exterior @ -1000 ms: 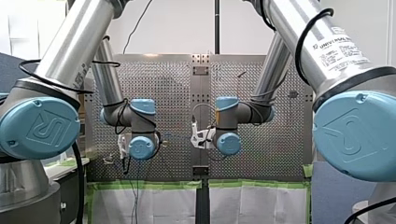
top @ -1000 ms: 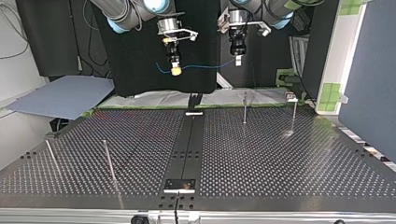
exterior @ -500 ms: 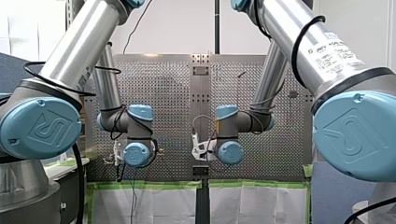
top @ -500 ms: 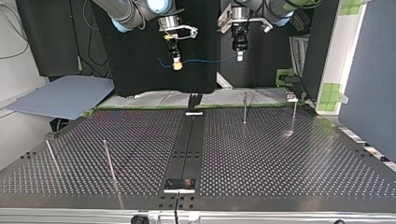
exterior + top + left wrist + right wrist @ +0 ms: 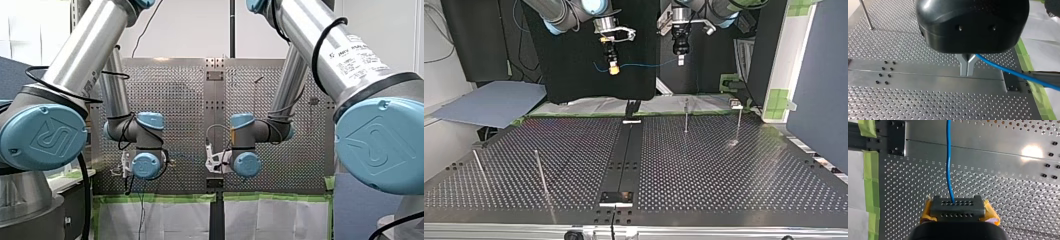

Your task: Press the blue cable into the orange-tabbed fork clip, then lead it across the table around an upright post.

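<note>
The blue cable (image 5: 644, 65) hangs in the air between my two grippers, above the table's far edge in the top view. My left gripper (image 5: 967, 68) has its metal fingers shut on the cable (image 5: 1013, 73), which trails off to one side over the plate. My right gripper (image 5: 957, 208), with yellow pads (image 5: 990, 213), is shut on the cable (image 5: 948, 165), which runs straight ahead from it. In the top view my right gripper (image 5: 613, 68) is at the left and my left gripper (image 5: 680, 60) at the right. I cannot make out an orange-tabbed clip.
Several thin upright posts stand on the perforated table (image 5: 724, 175): two at the top view's far right (image 5: 686, 116) (image 5: 739, 122), two at its near left (image 5: 541, 172) (image 5: 480, 170). A dark centre rail (image 5: 624, 155) carries small brackets. Green tape (image 5: 869, 182) lines the table edge.
Over the second both grippers rose a little in the top view with the cable taut between them; my left wrist shifted down and leftward in the front view. Hardly any motion lately.
</note>
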You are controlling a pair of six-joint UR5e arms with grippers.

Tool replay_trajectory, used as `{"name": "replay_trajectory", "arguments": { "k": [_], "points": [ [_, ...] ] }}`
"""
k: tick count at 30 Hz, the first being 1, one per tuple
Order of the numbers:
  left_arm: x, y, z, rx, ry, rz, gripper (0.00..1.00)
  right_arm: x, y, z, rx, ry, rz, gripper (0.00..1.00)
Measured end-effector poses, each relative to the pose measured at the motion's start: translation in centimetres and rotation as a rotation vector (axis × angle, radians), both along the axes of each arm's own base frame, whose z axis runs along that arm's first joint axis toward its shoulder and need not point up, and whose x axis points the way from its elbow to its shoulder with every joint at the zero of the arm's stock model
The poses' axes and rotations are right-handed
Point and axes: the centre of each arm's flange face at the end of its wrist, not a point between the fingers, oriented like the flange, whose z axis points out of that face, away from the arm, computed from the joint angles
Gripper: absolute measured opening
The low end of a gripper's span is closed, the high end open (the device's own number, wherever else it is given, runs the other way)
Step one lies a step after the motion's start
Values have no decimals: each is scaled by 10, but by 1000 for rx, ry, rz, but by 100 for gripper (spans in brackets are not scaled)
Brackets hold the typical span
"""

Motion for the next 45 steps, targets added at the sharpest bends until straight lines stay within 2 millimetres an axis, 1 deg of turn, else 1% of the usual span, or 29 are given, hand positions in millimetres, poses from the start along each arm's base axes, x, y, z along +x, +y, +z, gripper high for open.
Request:
{"name": "replay_trajectory", "arguments": {
  "k": [21,23,25,27,30,33,35,37,40,42,45],
  "points": [
    [0,0,0,0,0,0,0,0,0,0,0,0,0,0],
    [-1,2,-2,8,4,0,0,1,0,1,-1,-1,1,0],
    [0,5,-2,15,0,-1,0,6,2,7,-6,-8,10,0],
    [6,7,2,19,-11,-1,0,14,3,17,-12,-25,22,0],
    [18,7,11,3,-29,-1,0,25,2,35,-17,-59,34,0],
    [28,10,19,-20,-39,2,0,35,-4,55,-21,-101,47,0],
    [30,15,24,-35,-38,14,0,39,-6,69,-18,-129,60,0],
    [28,20,27,-49,-30,20,0,42,-5,81,-10,-150,70,0],
    [21,28,33,-82,-32,29,0,44,-4,83,7,-170,78,0],
    [17,33,37,-109,-46,38,0,44,-3,77,20,-171,80,0],
    [15,38,40,-132,-65,50,0,44,-1,63,39,-162,79,0]
  ]
}}
